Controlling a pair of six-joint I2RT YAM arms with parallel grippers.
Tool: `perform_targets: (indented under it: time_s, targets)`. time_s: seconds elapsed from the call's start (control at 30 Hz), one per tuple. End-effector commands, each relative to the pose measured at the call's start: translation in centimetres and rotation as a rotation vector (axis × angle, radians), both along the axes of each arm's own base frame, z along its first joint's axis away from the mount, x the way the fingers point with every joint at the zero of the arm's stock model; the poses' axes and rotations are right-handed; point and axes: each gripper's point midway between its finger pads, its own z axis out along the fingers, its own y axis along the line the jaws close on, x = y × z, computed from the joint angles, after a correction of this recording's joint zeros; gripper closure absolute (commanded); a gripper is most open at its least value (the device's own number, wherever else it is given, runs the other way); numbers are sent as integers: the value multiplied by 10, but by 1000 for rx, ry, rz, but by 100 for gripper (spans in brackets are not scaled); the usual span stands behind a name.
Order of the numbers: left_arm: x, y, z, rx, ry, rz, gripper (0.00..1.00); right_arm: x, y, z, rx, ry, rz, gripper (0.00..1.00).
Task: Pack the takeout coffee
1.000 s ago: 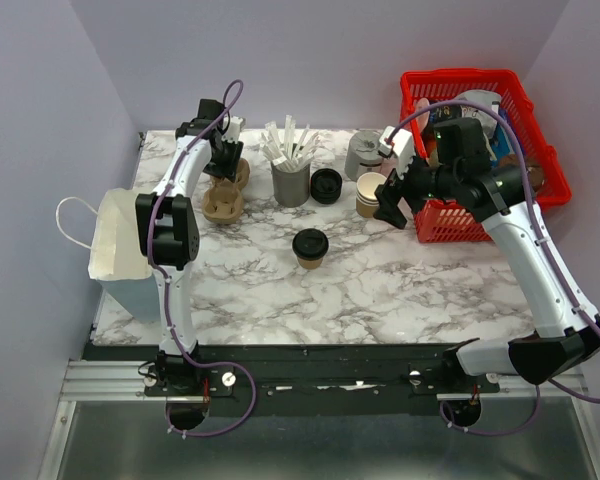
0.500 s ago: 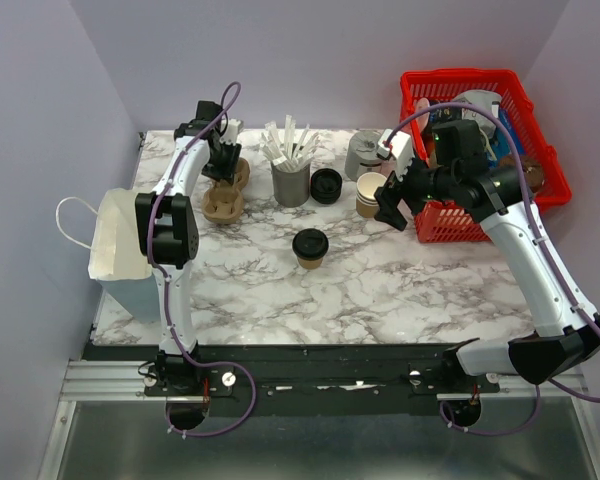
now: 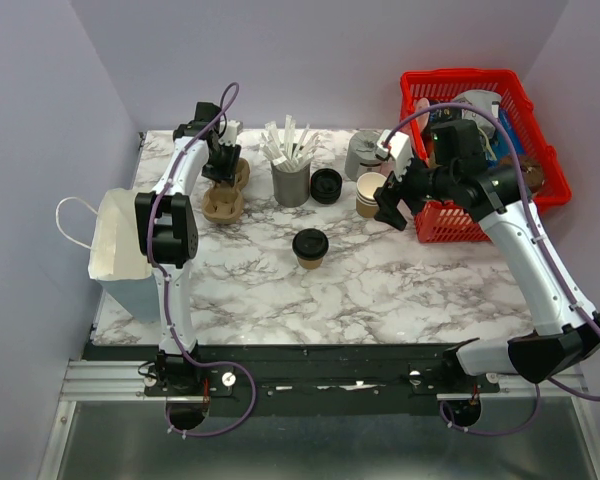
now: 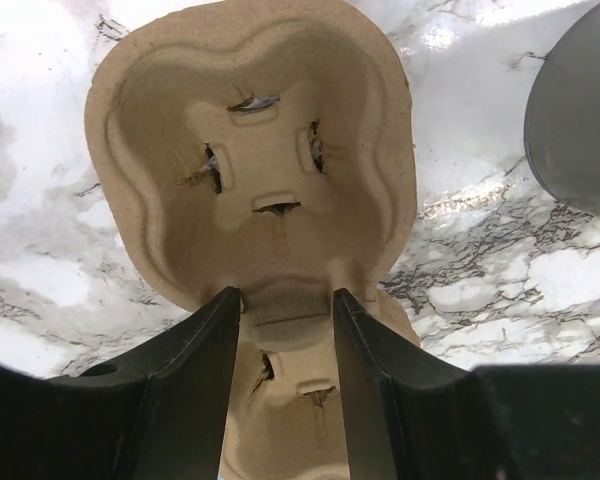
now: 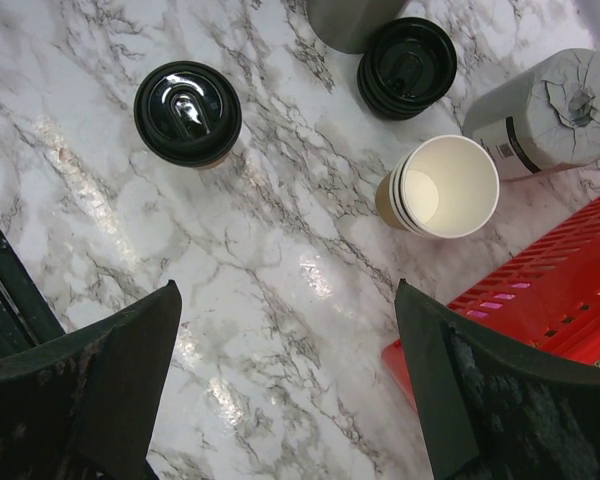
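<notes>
The takeout coffee (image 3: pixel 310 247), a tan paper cup with a black lid, stands upright mid-table and also shows in the right wrist view as the takeout coffee (image 5: pixel 187 112). My right gripper (image 3: pixel 389 204) hovers to its right, near the red basket. There the right gripper (image 5: pixel 285 290) is wide open over bare marble with nothing between its fingers. At the back left, my left gripper (image 3: pixel 220 163) is on a brown pulp cup carrier (image 3: pixel 224 203). The left gripper (image 4: pixel 285 295) is shut on the narrow raised middle of the cup carrier (image 4: pixel 260 130).
A stack of lidless cups (image 5: pixel 443 187) and a stack of black lids (image 5: pixel 407 66) stand behind the coffee. Further back are a grey cup of stirrers (image 3: pixel 291 180) and a wrapped roll (image 5: pixel 550 110). The red basket (image 3: pixel 480 150) sits back right, a white paper bag (image 3: pixel 120 250) at the left edge.
The right gripper has not moved, still open. The left gripper and the carrier have not moved.
</notes>
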Motion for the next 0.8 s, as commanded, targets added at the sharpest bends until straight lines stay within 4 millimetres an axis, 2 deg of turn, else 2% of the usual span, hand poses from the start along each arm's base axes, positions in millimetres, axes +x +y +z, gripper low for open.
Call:
perform_targets:
  time_s: [0.0, 0.57, 0.77]
  targets:
    - [-8, -5, -14, -41, 54, -18, 50, 0, -4, -9, -29, 21, -3, 4]
    - [-13, -4, -17, -33, 71, -19, 51, 0, -4, -10, -34, 22, 3, 4]
    - [-15, -2, -17, -23, 74, -9, 46, 0, -3, -10, -36, 24, 6, 4]
